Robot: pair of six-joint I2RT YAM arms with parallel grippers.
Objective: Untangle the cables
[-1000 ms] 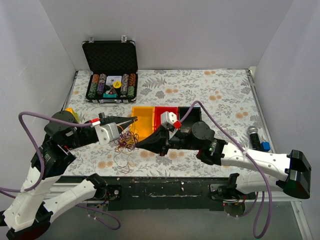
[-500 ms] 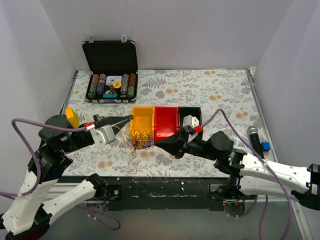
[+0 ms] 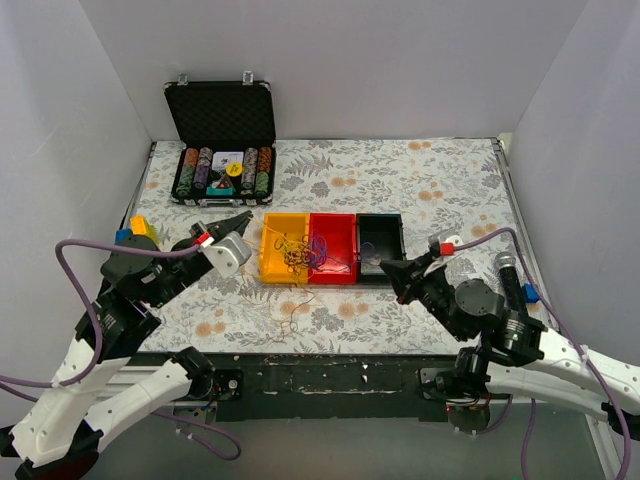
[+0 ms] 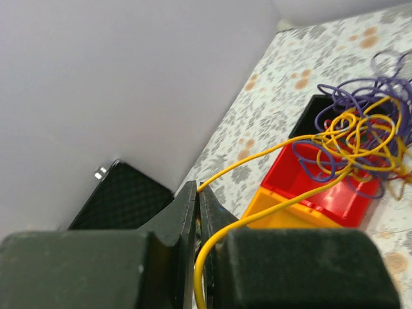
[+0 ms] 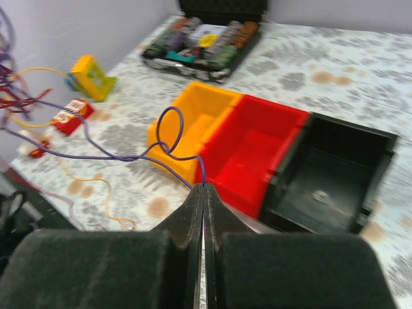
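The cables (image 3: 300, 255) are a loose knot of yellow, purple and dark red wires hanging over the yellow bin (image 3: 272, 262) and the red bin (image 3: 340, 232). My left gripper (image 3: 243, 216) is to the knot's left, shut on a yellow cable (image 4: 257, 158) that runs to the knot (image 4: 360, 135). My right gripper (image 3: 384, 265) is to the knot's right, by the black bin (image 3: 384, 222), shut on a purple cable (image 5: 168, 132). That cable stretches left toward the knot (image 5: 9, 96). A thin loose strand (image 3: 290, 315) trails on the table below the bins.
An open black poker-chip case (image 3: 222, 165) stands at the back left. A yellow block (image 3: 142, 228) lies at the left edge. A black microphone (image 3: 508, 270) and a small blue piece (image 3: 530, 292) lie at the right edge. White walls enclose the table.
Both grippers have drawn apart: the right one far to the right, the left one back and left. The knot has moved right, still in the air, to above the yellow and red bins, and loosened.
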